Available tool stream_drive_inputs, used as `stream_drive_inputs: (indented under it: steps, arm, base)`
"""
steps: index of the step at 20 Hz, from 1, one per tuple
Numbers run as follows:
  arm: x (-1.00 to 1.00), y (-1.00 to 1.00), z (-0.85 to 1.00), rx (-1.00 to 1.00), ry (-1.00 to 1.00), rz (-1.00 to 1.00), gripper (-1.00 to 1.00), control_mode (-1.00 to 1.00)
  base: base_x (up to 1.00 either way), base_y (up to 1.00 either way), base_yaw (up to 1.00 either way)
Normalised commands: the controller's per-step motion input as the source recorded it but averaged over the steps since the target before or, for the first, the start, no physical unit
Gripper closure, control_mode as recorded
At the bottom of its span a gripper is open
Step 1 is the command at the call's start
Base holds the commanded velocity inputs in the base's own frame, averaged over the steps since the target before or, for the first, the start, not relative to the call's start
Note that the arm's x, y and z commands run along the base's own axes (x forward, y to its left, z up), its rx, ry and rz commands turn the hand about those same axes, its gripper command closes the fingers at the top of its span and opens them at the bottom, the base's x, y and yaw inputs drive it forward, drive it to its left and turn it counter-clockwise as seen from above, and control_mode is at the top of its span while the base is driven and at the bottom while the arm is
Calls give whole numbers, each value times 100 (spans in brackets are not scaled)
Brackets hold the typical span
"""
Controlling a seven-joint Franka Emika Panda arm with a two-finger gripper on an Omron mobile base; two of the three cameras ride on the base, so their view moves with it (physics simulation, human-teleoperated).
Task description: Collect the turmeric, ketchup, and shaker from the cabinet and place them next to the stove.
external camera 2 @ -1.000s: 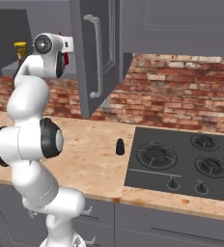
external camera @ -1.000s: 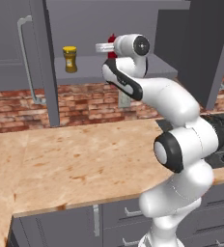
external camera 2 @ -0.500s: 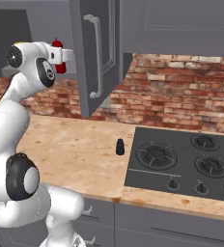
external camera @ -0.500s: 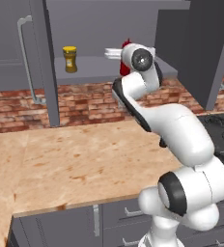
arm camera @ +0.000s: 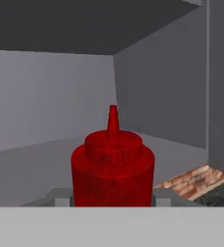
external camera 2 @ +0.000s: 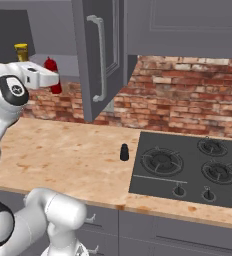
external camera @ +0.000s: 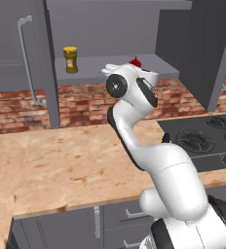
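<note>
Biggest thing here is the grey cabinet, doors swung open, hanging over a brick backsplash and a wood-look counter. The black stove sits flush in that counter off to the right. The gripper is up at shelf level, jaws pinching the ketchup, which stands upright between them just in front of the shelf edge. The turmeric is on the cabinet shelf, well to the left of the ketchup. Smallest, the shaker stands on the counter just left of the stove.
</note>
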Motion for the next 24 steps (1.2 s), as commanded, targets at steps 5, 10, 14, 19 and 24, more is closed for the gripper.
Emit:
stream_drive_inputs:
  steps: [5,10,14,19,24]
  arm:
    - [-24,-2,-52,0,14,-27,100,-100]
    - [0,-10,-55,0,12,-21,100,-100]
    - [0,-20,-55,0,8,-17,100,-100]
    - [1,-23,-54,0,4,-13,100,-100]
    - [5,-23,-52,0,0,-10,100,-100]
  base:
    - [0,0,0]
    - [0,0,0]
    - [0,0,0]
    - [0,0,0]
    - [0,0,0]
